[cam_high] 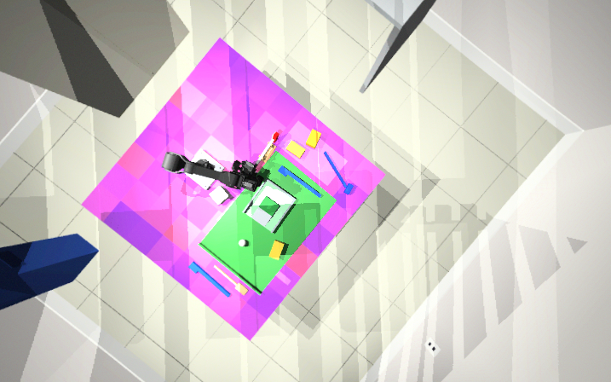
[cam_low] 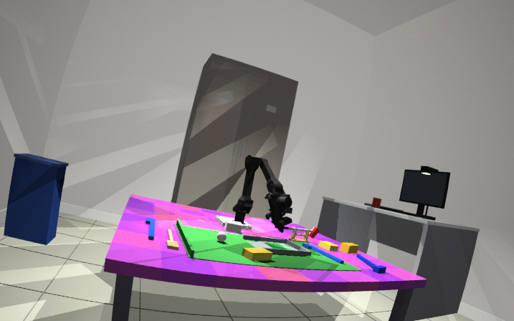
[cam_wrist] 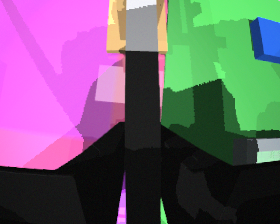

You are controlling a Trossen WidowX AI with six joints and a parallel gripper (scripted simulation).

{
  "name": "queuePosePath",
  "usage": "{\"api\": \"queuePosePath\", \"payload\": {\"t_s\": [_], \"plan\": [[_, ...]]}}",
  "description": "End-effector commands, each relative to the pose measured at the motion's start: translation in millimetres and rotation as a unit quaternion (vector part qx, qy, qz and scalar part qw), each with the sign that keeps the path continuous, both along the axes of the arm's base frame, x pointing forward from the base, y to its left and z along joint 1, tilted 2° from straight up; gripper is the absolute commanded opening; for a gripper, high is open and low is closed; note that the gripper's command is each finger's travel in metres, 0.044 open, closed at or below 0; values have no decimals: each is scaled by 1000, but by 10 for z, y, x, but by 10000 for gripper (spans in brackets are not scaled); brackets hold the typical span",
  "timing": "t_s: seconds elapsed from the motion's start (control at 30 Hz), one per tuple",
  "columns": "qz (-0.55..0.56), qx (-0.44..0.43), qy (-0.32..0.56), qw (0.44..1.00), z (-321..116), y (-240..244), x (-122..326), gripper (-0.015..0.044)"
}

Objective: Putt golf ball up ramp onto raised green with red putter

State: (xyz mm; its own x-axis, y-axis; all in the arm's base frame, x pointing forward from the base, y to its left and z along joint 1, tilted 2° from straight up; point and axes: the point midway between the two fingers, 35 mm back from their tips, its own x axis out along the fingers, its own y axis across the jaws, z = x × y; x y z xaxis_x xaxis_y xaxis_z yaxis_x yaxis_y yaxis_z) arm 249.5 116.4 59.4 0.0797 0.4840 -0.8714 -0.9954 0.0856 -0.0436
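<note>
The black arm [cam_low: 250,187] rises from its base, folds at the elbow and angles down so the gripper [cam_low: 282,223] meets the bench [cam_low: 138,247] at the far edge of the flat green mat [cam_low: 211,253]. Its jaws are clamped on the dark, slender shaft of the red putter [cam_high: 269,147], which lies across a tan wooden rack [cam_low: 299,234], red head at the far end. The small white golf ball [cam_high: 242,242] sits well apart on the near part of the mat.
</note>
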Motion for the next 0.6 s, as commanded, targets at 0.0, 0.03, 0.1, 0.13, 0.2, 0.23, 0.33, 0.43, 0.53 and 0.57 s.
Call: {"api": "queuePosePath", "payload": {"t_s": [0.0,0.03,0.1,0.13,0.2,0.23,0.33,0.43,0.53,0.57], "plan": [[1,5,-11,1000,239,23,50,0],[1,5,-10,1000,295,25,52,0],[1,5,-10,1000,408,27,50,0],[1,5,-10,1000,465,28,48,0],[1,5,-10,1000,580,29,38,0],[1,5,-10,1000,638,29,31,0],[1,5,-10,1000,811,27,1,0],[1,5,-10,1000,944,24,-30,0],[1,5,-10,1000,954,24,-33,0],[1,5,-10,1000,954,24,-33,0]]}}
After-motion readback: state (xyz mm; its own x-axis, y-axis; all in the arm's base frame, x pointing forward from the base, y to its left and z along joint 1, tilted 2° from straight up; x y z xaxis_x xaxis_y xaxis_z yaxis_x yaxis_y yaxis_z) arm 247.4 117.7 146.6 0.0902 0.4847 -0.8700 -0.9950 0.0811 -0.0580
